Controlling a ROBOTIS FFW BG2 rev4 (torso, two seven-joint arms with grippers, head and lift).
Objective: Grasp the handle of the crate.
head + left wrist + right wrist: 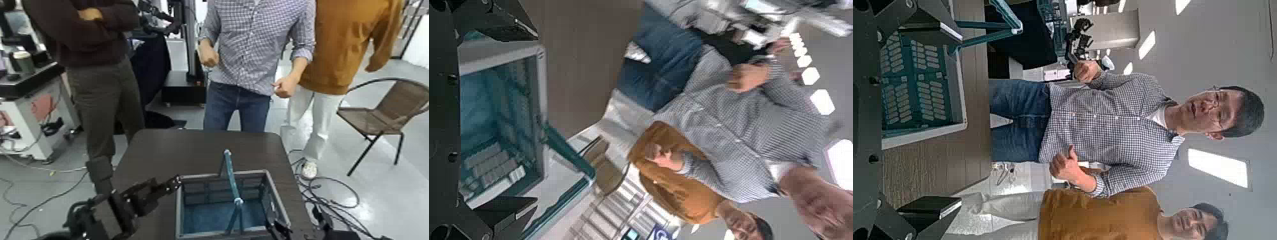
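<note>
The dark-grey crate (pixel 191 205) with a pale rim and teal bottom stands at the table's near edge. Its thin teal handle (pixel 231 182) stands up over the crate's middle, with a pale joint partway along. My left gripper (pixel 167 186) is open and empty, just left of the crate's left rim. My right gripper (pixel 284 228) is low at the crate's right front corner, open and empty. The left wrist view shows the crate (pixel 491 110) and handle (pixel 569 152) between the open fingers (pixel 489 18). The right wrist view shows the crate (pixel 913 80) and handle (pixel 988 35).
The dark brown table (pixel 185 153) stretches beyond the crate. Three people (pixel 255 45) stand close behind its far edge. A wicker chair (pixel 383 115) stands at the right. Cables (pixel 325 191) lie on the floor at the right, a white cabinet (pixel 32 108) at the left.
</note>
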